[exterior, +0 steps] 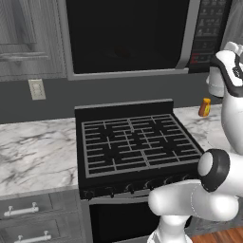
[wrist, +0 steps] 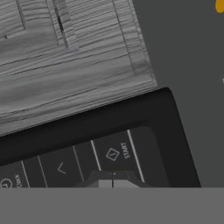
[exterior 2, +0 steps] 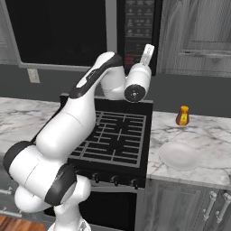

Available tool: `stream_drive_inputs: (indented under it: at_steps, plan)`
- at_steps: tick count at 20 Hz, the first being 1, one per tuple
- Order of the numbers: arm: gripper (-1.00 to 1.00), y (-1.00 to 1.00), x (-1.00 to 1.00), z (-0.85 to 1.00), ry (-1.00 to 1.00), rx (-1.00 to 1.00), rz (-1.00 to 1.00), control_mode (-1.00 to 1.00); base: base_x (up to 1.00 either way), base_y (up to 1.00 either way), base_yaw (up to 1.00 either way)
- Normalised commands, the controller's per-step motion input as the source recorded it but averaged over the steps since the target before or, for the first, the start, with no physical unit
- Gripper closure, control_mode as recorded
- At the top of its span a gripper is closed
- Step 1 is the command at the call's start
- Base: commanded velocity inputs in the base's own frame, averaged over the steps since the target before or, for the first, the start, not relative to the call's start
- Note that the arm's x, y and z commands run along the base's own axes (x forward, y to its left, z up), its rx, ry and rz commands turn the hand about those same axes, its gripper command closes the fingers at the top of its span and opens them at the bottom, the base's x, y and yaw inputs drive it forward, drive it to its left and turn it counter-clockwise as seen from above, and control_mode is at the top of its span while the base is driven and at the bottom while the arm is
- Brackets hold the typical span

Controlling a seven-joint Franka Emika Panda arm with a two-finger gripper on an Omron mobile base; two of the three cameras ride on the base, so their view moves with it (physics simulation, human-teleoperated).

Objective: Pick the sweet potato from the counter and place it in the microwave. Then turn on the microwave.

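Note:
The microwave (exterior: 128, 35) hangs above the stove with its black glass door (exterior 2: 58, 31) closed. Its dark button panel (exterior 2: 137, 31) is on the right side. My gripper (exterior 2: 146, 53) is raised to the lower part of that panel, shut with nothing between its fingers. In the hand view the joined fingertips of my gripper (wrist: 113, 182) sit just below the START button (wrist: 117, 153); contact with the panel cannot be told. The sweet potato is hidden. The marble counter (exterior: 33, 147) runs on both sides of the stove.
A black grated stovetop (exterior: 137, 142) lies under the microwave. On the right counter (exterior 2: 207, 135) stand an orange bottle (exterior 2: 182, 116) and a white plate (exterior 2: 179, 155). Grey wood cabinets (exterior 2: 198, 36) flank the microwave. A wall outlet (exterior: 37, 88) is at left.

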Motion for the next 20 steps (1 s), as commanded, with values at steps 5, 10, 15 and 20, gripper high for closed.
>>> stream_drive_inputs:
  at_steps: [5, 10, 15, 20]
  plan:
    - [1.00, -0.03, 0.12, -0.05, 0.00, 0.02, 0.00, -1.00, 0.00, 0.00, 0.00]
    - [1.00, -0.01, 0.12, -0.05, 0.00, 0.01, 0.00, -1.00, 0.00, 0.00, 0.00]
    - [1.00, -0.02, 0.12, -0.03, 0.00, 0.02, 0.00, -1.00, 0.00, 0.00, 0.00]
    - [1.00, -0.08, 0.13, 0.00, 0.00, 0.03, 0.00, -1.00, 0.00, 0.00, 0.00]
